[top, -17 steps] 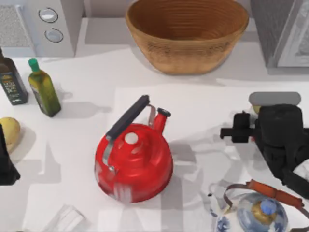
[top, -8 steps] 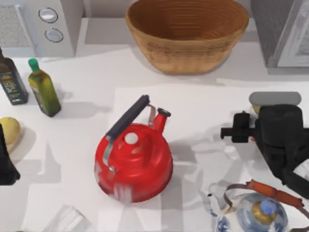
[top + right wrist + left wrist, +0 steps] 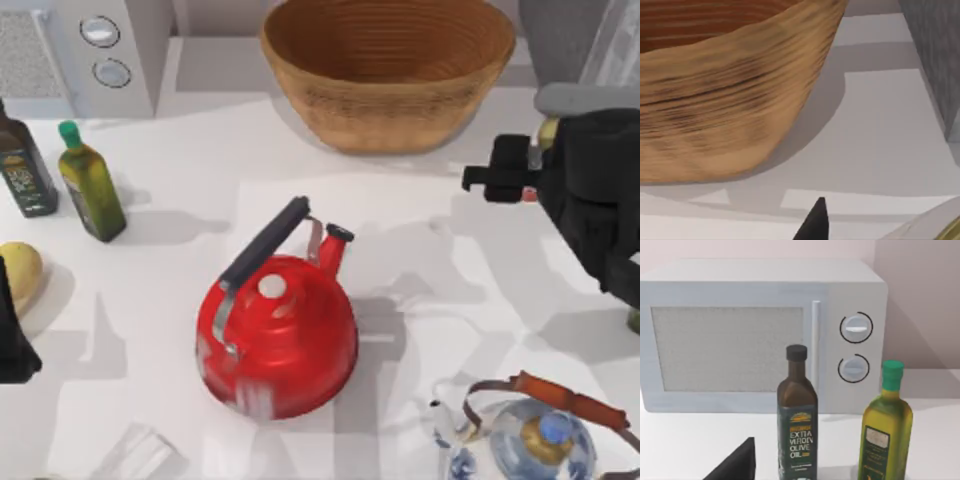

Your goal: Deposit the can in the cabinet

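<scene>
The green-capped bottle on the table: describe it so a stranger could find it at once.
Start at the white appliance with two round dials at the far left of the table. Just in front of it stand two bottles side by side. Of the pair, the green-capped bottle is the one nearer the red kettle: yellow-green oil and a bright green cap, whereas its neighbour, the dark bottle, has a black cap.

Two oil bottles (image 3: pixel 24 165) (image 3: pixel 90 183), two kettles (image 3: pixel 277 335) (image 3: pixel 535 440), one basket (image 3: pixel 388 70), one microwave (image 3: pixel 105 50).

Kitchen counter, microwave (image 3: pixel 765 335), olive oil bottles (image 3: pixel 797 420), red kettle (image 3: pixel 277 335)
</scene>
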Action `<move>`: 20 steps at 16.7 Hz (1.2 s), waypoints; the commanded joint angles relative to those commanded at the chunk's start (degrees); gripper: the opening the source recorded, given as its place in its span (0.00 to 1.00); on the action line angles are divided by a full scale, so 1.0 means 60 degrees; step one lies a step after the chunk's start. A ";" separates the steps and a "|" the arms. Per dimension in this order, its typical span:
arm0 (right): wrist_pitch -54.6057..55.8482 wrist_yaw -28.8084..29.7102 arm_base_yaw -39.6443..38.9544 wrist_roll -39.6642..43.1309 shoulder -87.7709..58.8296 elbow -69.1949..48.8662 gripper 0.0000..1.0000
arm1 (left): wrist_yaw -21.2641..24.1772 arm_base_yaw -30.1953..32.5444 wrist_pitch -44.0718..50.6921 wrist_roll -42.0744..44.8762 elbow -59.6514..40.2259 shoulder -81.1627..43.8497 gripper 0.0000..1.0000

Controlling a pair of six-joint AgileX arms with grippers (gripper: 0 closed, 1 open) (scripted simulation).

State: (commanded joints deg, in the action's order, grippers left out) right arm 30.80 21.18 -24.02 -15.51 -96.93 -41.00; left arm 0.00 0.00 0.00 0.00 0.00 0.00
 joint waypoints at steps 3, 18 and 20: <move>-0.2055 -0.0062 -0.0074 -0.0016 0.1379 -0.0662 0.00 | 0.0000 0.0000 0.0000 0.0000 0.0000 0.0000 1.00; -0.4565 0.0305 -0.0235 0.0230 0.3258 -0.0436 0.00 | 0.0000 0.0000 0.0000 0.0000 0.0000 0.0000 1.00; -0.4601 0.0059 0.0036 0.0381 0.4100 0.0030 0.00 | 0.0000 0.0000 0.0000 0.0000 0.0000 0.0000 1.00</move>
State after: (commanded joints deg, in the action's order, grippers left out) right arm 3.19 21.54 -23.80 -13.23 -72.33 -40.82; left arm 0.00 0.00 0.00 0.00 0.00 0.00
